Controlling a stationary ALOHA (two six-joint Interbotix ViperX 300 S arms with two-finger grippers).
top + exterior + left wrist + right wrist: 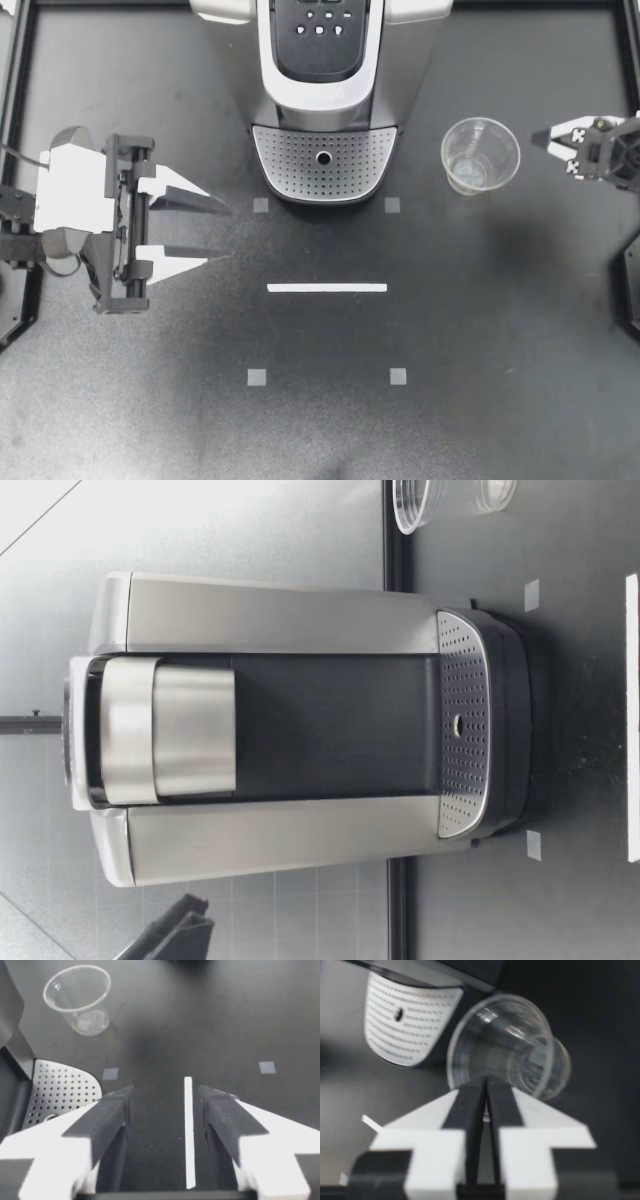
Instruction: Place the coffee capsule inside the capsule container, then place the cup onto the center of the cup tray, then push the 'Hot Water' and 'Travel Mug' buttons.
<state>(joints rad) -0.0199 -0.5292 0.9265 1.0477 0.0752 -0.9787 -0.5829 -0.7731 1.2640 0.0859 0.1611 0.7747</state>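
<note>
Top view, clear cup [480,155] upright on counter [320,430], just ahead of right claw [541,141], closed tight and empty, left claw [222,231] half open.

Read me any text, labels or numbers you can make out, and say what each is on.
No text is readable anywhere.
The buttons on the coffee machine's control panel: white marks, too small to read.
The clear plastic cup and the white tape strip: no print visible.
</note>
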